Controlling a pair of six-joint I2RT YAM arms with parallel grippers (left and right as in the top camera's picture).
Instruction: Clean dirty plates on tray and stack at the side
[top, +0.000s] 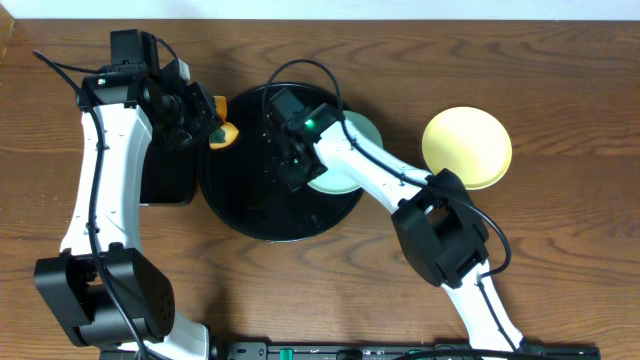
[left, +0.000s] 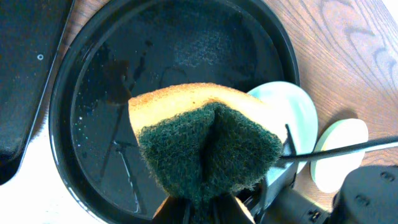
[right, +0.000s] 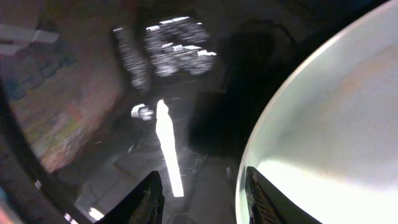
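My left pincer is clenched on the sponge, green scouring face toward its camera, beside the left rim of the round tray. My right pincer moves partly open low over the tray. One finger is at the edge of the blue-green plate, which laps over the tray's right rim. The yellow plate sits on the bench toward its right edge, apart from the tray.

Wooden table under tray, yellow plate
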